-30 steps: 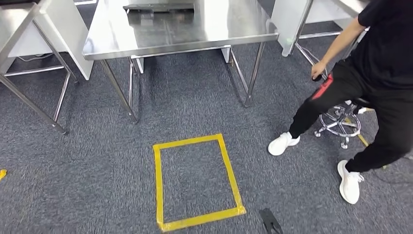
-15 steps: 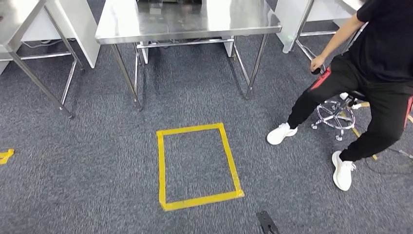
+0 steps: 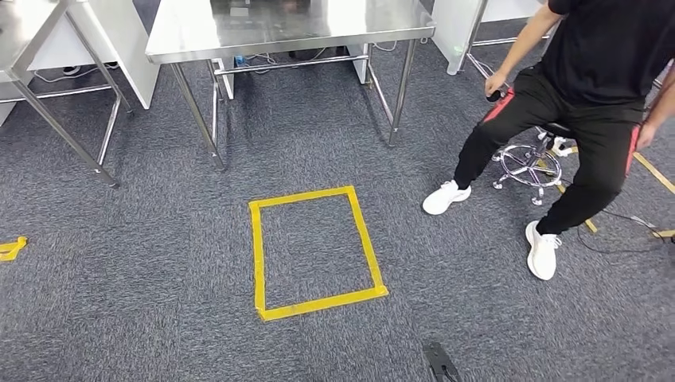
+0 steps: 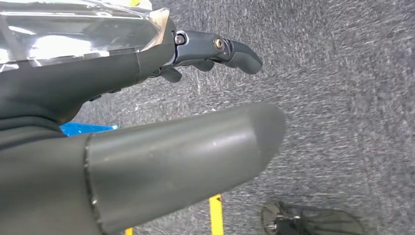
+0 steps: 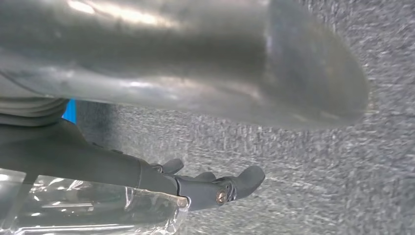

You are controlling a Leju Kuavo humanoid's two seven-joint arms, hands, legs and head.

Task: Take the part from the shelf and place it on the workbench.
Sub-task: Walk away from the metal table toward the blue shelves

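Note:
A steel workbench (image 3: 286,32) stands at the far side of the floor, with a dark thing at its far edge too cut off to identify. I cannot make out a shelf or a part. In the left wrist view my left hand (image 4: 112,78) hangs over grey carpet, its dark fingers (image 4: 230,49) stretched out and its thumb (image 4: 195,152) apart, nothing between them. My right hand (image 5: 73,142) hangs the same way, with fingers (image 5: 220,188) extended, thumb (image 5: 220,58) apart and nothing in it.
A yellow tape rectangle (image 3: 259,255) marks the carpet in front of the workbench. A person in black (image 3: 589,95) sits on a wheeled stool (image 3: 525,163) to the right, legs stretched toward the middle. Another steel table (image 3: 48,95) stands at the left.
The camera has moved, so the whole scene has shifted: the workbench and tape rectangle now sit higher and further left, and more of the seated person is in the picture.

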